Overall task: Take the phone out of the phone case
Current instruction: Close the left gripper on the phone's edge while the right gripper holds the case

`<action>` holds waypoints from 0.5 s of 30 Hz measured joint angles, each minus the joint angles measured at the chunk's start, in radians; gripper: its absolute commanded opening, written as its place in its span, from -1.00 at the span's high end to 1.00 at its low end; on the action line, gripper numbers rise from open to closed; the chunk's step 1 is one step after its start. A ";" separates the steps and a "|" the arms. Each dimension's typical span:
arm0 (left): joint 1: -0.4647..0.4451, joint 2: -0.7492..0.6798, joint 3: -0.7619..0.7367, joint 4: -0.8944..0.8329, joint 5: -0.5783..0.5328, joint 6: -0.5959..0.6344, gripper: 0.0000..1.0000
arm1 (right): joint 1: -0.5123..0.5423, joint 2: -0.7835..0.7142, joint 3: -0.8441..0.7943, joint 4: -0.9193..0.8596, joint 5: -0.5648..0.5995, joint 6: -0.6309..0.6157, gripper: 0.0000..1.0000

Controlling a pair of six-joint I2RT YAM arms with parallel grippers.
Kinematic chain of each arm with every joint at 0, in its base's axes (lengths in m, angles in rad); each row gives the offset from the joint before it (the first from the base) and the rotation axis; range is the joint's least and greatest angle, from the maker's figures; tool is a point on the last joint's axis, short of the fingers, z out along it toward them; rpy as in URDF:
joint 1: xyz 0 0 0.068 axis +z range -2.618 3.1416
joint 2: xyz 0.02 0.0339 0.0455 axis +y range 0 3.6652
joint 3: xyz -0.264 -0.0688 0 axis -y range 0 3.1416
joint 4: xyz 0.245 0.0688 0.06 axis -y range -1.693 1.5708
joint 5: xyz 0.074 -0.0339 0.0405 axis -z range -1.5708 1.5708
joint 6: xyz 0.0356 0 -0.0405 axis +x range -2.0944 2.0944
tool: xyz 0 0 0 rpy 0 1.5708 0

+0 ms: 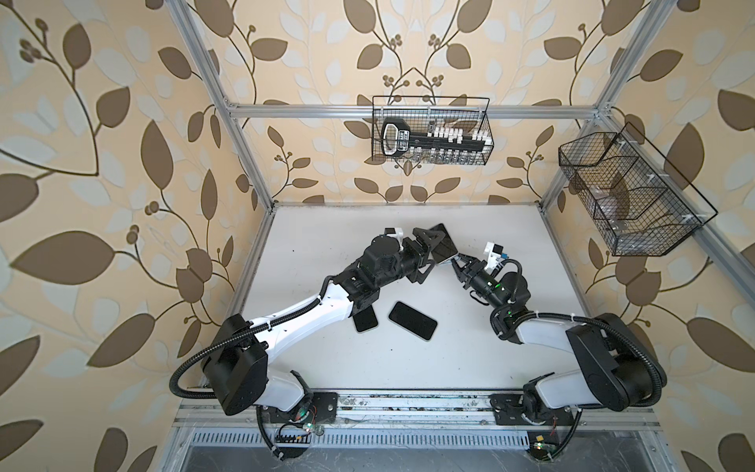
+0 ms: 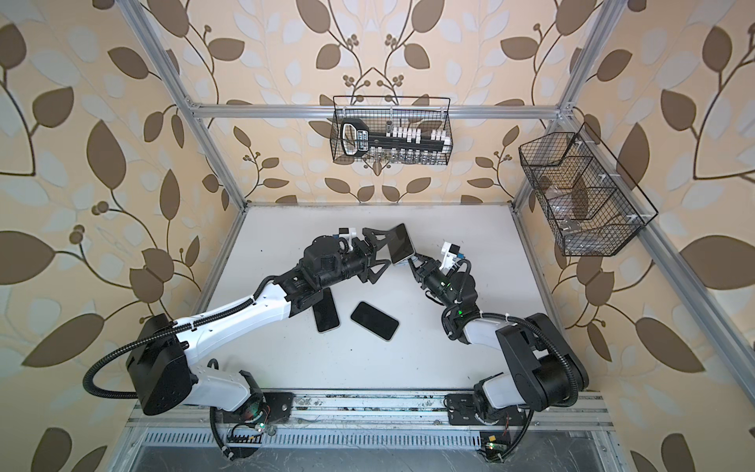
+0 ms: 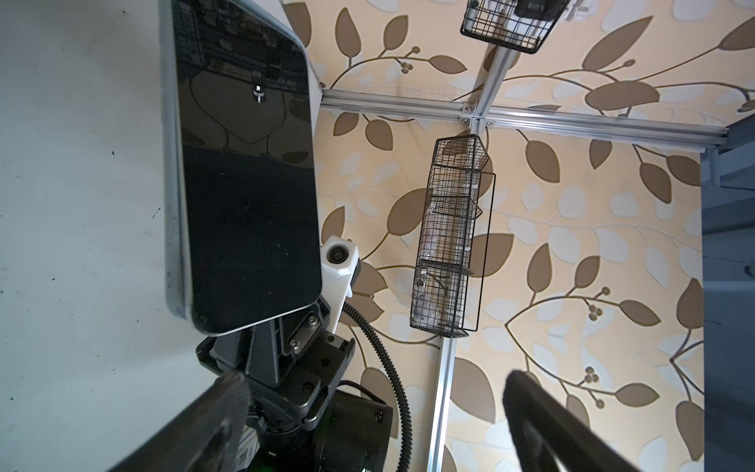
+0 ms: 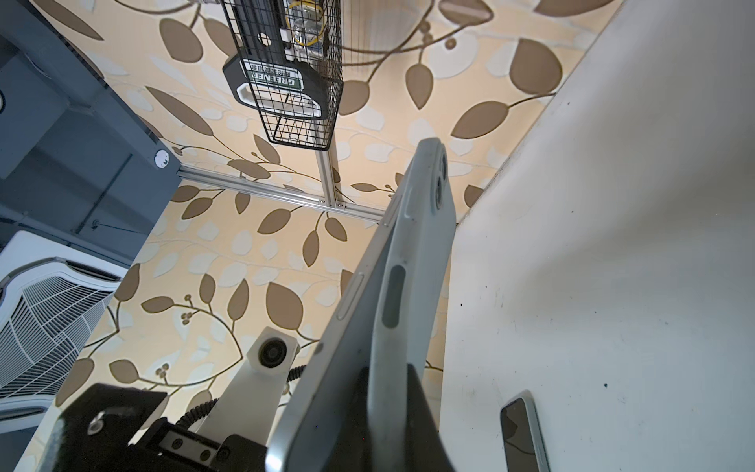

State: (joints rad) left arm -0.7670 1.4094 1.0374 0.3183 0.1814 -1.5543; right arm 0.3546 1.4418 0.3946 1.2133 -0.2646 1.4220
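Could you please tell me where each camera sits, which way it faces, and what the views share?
Both top views: overhead, looking down at the table, both arms, open left gripper, shut right gripper.
Left wrist: on the left arm, facing the phone screen; its own fingers frame the view.
Right wrist: on the right arm, looking along the gripped phone case toward the back basket; both own fingers show.
Shared: left wrist sees the right wrist camera, right wrist the left wrist camera.

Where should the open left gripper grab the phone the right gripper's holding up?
Pinch the phone by its long edges near its free camera end, coming from the screen side: the right gripper clamps the opposite end, where the phone looks lifted from the case.
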 measured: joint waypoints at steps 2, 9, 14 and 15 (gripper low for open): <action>0.000 0.003 -0.001 0.003 -0.005 -0.010 -0.97 | 0.018 0.000 -0.006 0.010 0.037 0.002 1.00; 0.000 0.037 -0.002 0.015 -0.010 -0.043 -0.97 | 0.064 0.000 -0.011 0.034 0.137 0.003 1.00; 0.000 0.077 -0.002 0.025 -0.010 -0.053 -0.97 | 0.091 0.002 -0.011 0.058 0.187 0.007 1.00; 0.000 0.079 -0.002 0.025 -0.010 -0.054 -0.97 | 0.095 0.004 -0.011 0.064 0.193 0.008 1.00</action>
State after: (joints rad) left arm -0.7673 1.4887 1.0359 0.3435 0.1711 -1.6081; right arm 0.4496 1.4456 0.3832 1.2774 -0.0719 1.4300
